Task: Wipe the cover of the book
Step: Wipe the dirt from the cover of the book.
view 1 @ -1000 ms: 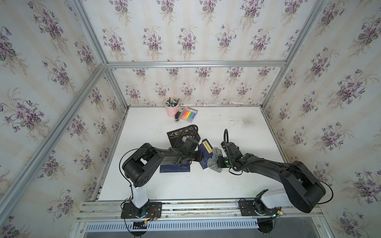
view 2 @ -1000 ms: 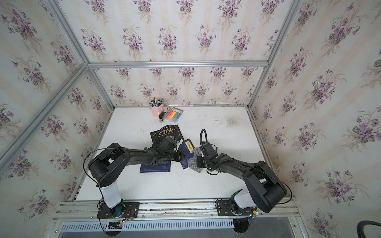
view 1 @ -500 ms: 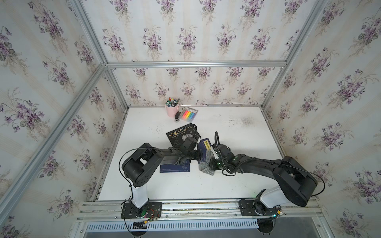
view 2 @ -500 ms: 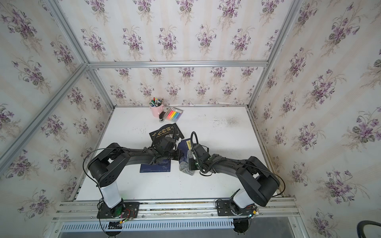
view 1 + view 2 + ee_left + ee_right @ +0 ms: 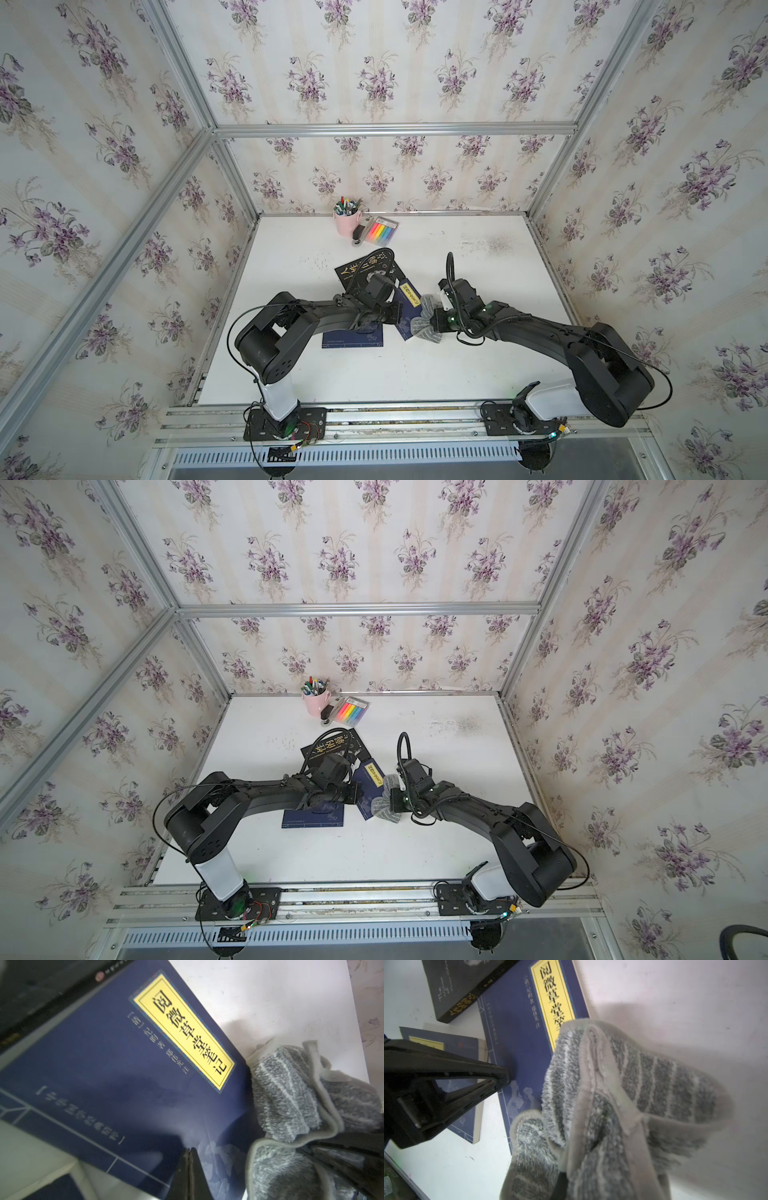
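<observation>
Now, book (image 5: 124, 1064): blue with a yellow title strip, flat on the white table (image 5: 478, 270), between my two arms
My left pincer (image 5: 190, 1150): closed tight, holding nothing, tips down on the cover
My right pincer (image 5: 435, 323): clamped on the grey striped cloth (image 5: 633, 1095)
Cloth: bunched, draped over the book's edge beside the title strip
Neighbours: black book (image 5: 365, 266) and second blue book (image 5: 353, 338) just beside it

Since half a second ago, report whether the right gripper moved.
Yes. The right gripper dragged the cloth back across the blue book, away from the left gripper.
</observation>
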Tool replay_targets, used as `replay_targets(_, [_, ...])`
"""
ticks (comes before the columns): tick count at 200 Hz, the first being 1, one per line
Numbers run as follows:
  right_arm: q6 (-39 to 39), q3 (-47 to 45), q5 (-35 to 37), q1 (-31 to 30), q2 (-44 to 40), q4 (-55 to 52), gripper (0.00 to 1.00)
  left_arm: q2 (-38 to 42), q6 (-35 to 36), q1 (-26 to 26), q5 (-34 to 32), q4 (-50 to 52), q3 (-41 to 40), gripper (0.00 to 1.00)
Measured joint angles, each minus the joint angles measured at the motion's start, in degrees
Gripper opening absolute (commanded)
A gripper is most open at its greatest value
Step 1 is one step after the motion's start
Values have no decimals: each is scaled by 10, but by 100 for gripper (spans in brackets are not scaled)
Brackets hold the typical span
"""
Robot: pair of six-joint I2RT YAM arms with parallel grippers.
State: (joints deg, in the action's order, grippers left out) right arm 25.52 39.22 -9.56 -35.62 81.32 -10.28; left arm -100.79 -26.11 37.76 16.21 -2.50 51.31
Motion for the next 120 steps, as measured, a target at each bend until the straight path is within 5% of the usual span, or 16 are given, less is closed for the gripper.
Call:
replay_targets(56, [-4, 33, -8, 0, 24, -2, 0, 35, 23, -58, 4, 44, 18, 0])
replay_targets(120, [-4, 37, -16, 0, 48, 11, 0, -21, 33, -99, 10, 65, 63, 0])
